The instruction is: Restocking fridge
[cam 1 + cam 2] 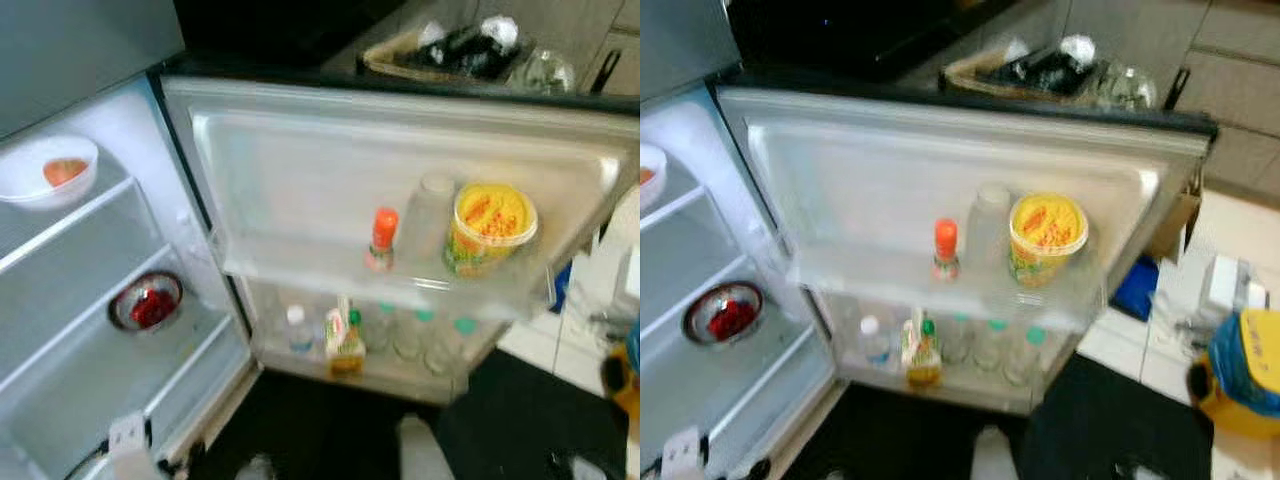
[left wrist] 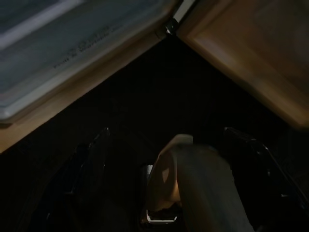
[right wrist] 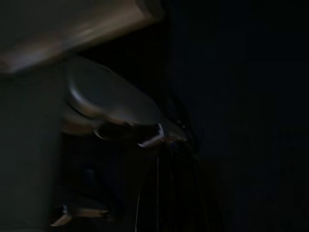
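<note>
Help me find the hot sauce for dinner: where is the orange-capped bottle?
In the eye views, the orange-capped bottle stands on the open fridge door's upper shelf, left of a translucent white container and the yellow-lidded tub.

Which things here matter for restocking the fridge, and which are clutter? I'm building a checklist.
Job:
open fridge door
yellow tub
orange-capped bottle
lower-rack bottles
white bowl
red bowl

Lying about:
counter basket
yellow-and-blue object

yellow tub (image 1: pixel 489 226), orange-capped bottle (image 1: pixel 382 240), white bowl (image 1: pixel 47 170), red-filled silver bowl (image 1: pixel 146 301)
</note>
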Available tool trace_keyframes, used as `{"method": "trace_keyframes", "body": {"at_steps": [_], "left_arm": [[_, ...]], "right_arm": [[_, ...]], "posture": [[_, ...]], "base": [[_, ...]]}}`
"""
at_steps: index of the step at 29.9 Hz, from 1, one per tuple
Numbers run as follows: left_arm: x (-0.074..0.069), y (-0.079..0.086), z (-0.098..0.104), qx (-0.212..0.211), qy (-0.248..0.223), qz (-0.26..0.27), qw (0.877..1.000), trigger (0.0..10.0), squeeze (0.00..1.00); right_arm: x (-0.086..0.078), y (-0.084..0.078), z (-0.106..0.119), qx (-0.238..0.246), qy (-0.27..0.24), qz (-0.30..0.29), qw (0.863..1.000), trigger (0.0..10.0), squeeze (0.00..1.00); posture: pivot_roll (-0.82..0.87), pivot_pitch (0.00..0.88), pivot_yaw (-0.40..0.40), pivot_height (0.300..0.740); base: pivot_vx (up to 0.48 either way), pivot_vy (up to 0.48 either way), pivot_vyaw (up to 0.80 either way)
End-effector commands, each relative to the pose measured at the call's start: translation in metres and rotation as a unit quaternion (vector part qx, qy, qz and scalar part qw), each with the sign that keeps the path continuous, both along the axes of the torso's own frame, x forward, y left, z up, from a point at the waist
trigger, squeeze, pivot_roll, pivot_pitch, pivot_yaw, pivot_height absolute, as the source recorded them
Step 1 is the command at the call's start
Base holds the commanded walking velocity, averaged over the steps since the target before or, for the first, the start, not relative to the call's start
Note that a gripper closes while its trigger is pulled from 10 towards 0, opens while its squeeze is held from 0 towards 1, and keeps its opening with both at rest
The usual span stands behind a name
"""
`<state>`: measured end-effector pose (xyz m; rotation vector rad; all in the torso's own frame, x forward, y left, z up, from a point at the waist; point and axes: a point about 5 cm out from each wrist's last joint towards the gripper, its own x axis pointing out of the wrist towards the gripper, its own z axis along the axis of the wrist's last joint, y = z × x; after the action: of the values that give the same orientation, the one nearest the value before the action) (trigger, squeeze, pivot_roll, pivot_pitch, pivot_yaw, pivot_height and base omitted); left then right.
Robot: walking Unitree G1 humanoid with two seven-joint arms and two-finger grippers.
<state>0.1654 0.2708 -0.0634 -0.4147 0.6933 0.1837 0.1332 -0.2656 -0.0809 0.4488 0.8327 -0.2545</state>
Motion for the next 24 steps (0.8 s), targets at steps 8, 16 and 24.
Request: {"method": "trace_keyframes", "body": {"at_steps": [8, 16, 24], "left_arm": [[-0.0070, -0.0054, -0.0053, -0.007, 0.019, -0.020, 1.000, 10.0, 0.00], [-0.0053, -0.0037, -0.0040, -0.005, 0.014, -0.007, 1.000, 10.0, 0.00], [-0.0053, -0.0033, -0.0041, 0.002, 0.016, -0.009, 1.000, 10.0, 0.00]], "right_arm": [[-0.0029, 0.0037, -0.0025, 0.017, 0.003, -0.014, 1.000, 10.0, 0.00], [0.0004, 0.0047, 0.0008, 0.043, -0.030, -0.001, 0.999, 10.0, 0.00], [-0.0043, 0.0066, -0.0042, 0.020, 0.014, -0.004, 1.000, 10.0, 0.00]], "posture": [[-0.08, 0.147, -0.003, 0.684], [-0.08, 0.145, -0.004, 0.698], [-0.09, 0.146, -0.004, 0.717]], "base": [[-0.405, 0.000, 0.00], [-0.240, 0.000, 0.00], [0.000, 0.000, 0.00]]}}
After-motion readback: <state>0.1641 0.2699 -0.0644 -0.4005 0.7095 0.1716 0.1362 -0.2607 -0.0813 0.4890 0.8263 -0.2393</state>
